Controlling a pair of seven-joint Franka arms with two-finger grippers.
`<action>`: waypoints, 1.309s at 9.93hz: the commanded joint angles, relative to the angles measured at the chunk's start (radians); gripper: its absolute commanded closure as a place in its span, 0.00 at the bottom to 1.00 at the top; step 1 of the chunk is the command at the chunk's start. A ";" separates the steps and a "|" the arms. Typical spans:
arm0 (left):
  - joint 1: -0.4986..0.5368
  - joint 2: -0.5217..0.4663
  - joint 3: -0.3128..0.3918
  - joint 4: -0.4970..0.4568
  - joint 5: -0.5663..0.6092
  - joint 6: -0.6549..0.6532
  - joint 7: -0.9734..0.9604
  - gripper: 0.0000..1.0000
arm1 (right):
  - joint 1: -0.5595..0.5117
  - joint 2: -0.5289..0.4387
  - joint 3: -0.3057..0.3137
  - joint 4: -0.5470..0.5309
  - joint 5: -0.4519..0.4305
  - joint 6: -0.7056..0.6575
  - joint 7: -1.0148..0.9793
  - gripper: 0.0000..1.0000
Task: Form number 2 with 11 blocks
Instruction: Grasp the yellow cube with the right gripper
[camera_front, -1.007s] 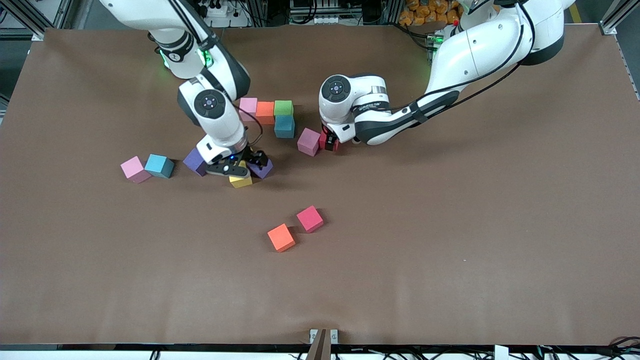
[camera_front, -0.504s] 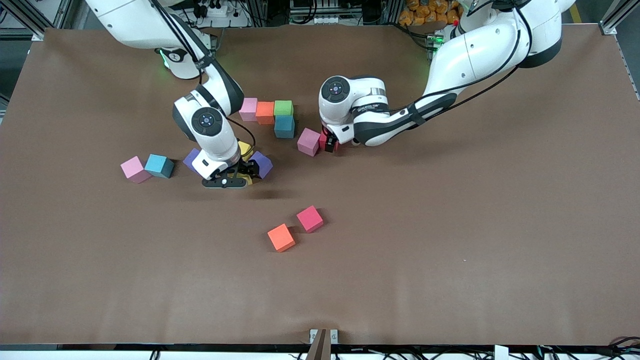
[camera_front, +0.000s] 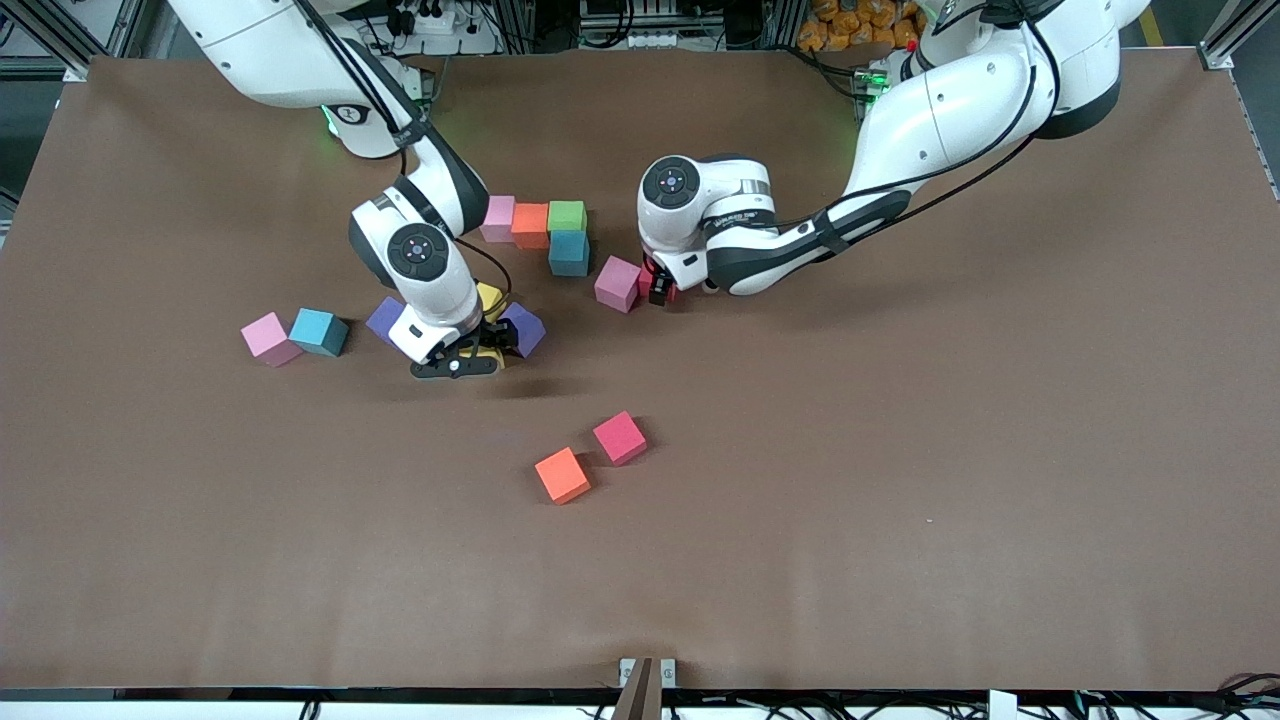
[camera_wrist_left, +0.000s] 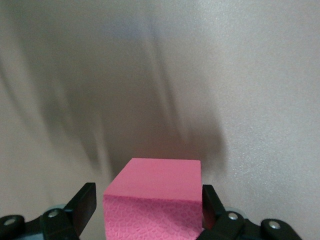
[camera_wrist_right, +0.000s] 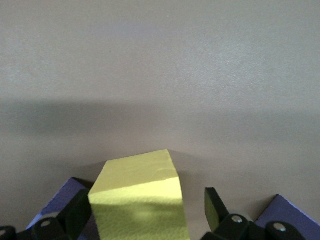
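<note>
The right pincer (camera_wrist_right: 147, 210) has dropped around a yellow block (camera_wrist_right: 137, 185) beside a purple block (camera_front: 524, 328), jaws apart. The left pincer (camera_wrist_left: 147, 205) loosely straddles a crimson block (camera_wrist_left: 155, 175) on the counter (camera_front: 900, 450), near a pink block (camera_front: 617, 283).

High front camera; wrist cameras close above table (camera_front: 900, 450)
</note>
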 joint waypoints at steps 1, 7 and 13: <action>-0.010 0.003 0.000 -0.002 0.062 0.007 -0.179 0.29 | -0.017 0.004 0.006 0.006 -0.019 -0.006 -0.012 0.00; -0.010 0.003 0.000 -0.002 0.062 0.007 -0.167 0.68 | -0.029 0.005 -0.008 0.006 -0.019 -0.009 -0.009 0.00; -0.008 0.002 0.000 -0.001 0.062 0.007 -0.163 0.80 | -0.028 0.010 -0.032 -0.008 0.077 -0.022 0.008 0.00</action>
